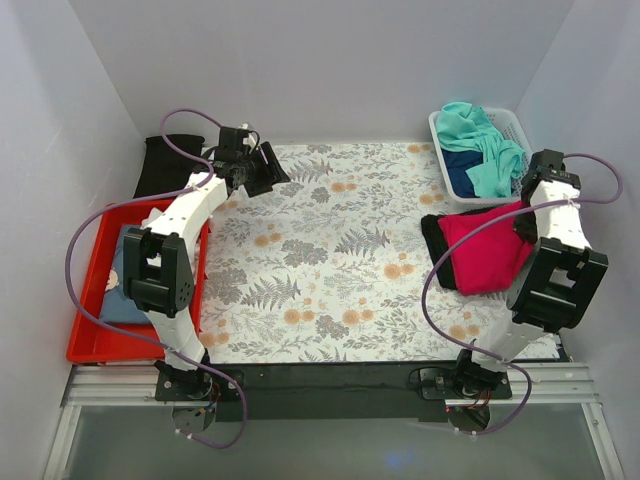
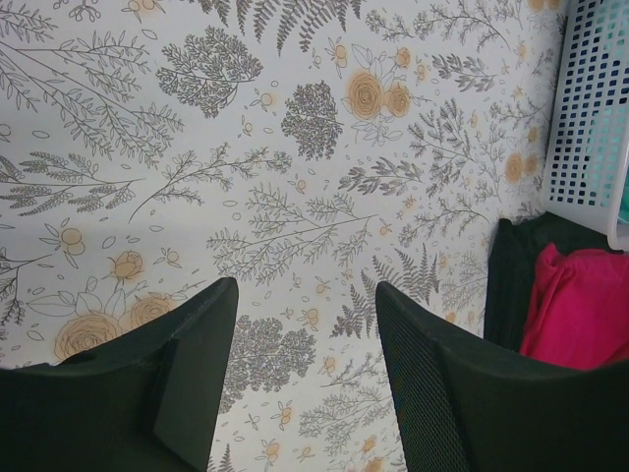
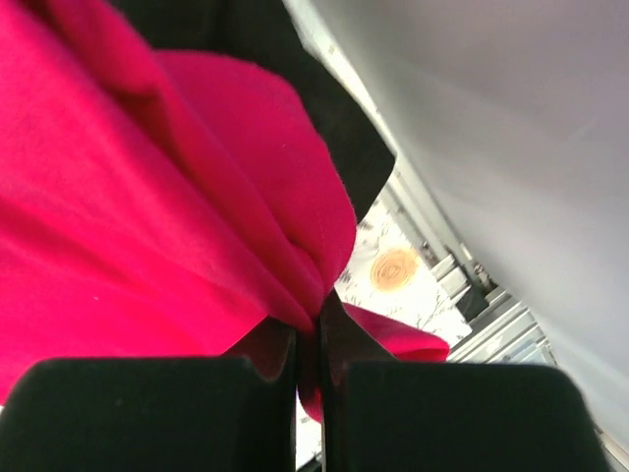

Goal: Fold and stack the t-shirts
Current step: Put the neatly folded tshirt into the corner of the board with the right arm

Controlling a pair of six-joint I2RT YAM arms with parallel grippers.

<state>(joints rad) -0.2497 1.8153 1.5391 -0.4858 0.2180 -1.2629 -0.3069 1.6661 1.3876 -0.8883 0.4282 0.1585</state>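
A crimson-red t-shirt (image 1: 485, 250) lies bunched at the right of the table, over a black t-shirt (image 1: 436, 243) whose edge shows at its left. My right gripper (image 3: 309, 315) is shut on a fold of the red t-shirt (image 3: 147, 216); in the top view it sits at the shirt's right edge (image 1: 527, 222). My left gripper (image 2: 305, 300) is open and empty above the patterned cover, near the back left (image 1: 262, 168). The red (image 2: 585, 310) and black (image 2: 511, 285) shirts show at the right of the left wrist view. Teal (image 1: 478, 128) and navy (image 1: 466, 164) t-shirts fill a white basket.
The white basket (image 1: 440, 150) stands at the back right. A red tray (image 1: 92, 300) at the left holds a folded blue cloth (image 1: 118, 292). A black cloth (image 1: 168, 165) lies at the back left. White walls close in on three sides.
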